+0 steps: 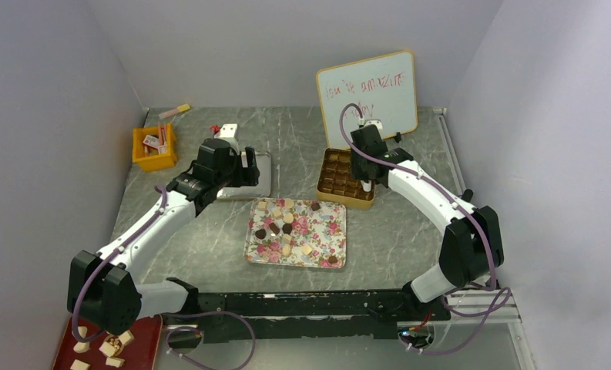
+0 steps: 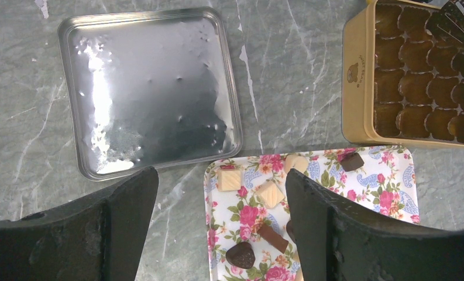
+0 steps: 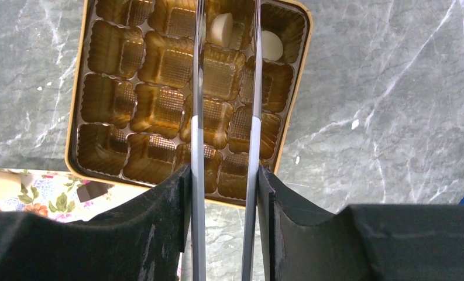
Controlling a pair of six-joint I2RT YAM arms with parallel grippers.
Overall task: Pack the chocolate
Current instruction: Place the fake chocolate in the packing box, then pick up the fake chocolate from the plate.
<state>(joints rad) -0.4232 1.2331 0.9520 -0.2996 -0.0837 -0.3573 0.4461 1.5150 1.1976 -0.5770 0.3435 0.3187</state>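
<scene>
- The chocolate (image 1: 287,229) lies mostly loose on the floral tray (image 1: 334,223) in the middle of the worktop (image 1: 394,231). It is a scatter of dark, tan and cream bits, round and squarish.
- From the left wrist view I can make out cream squares at the tray's far left corner, with a dark bar and a dark heart-shaped bit nearer in.
- Two cream pieces (image 3: 270,44) already sit in the gold box (image 3: 106,99), in neighbouring moulded cells close to one corner.
- The box stands just beyond the tray's far right corner, close beside it.
- The right pincer (image 3: 224,146) hangs over the gold box, pointing down into it. Two thin grey blades run along the inner faces of its fingers and stand apart.
- One of the cream pieces lies in its cell between those blades, and I cannot tell whether either blade touches it.
- The left pincer (image 2: 220,175) hovers with its fingers wide apart and nothing between them. It is above the spot where the tray's far left corner meets the near edge of a shallow silver lid (image 2: 150,88).
- The silver lid lies flat, hollow side up, just beyond the tray on the left.
- A whiteboard (image 1: 367,92) with red handwriting leans at the far wall behind the box.
- A yellow bin (image 1: 144,159) holding red-and-white packets (image 1: 154,141) sits far left.
</scene>
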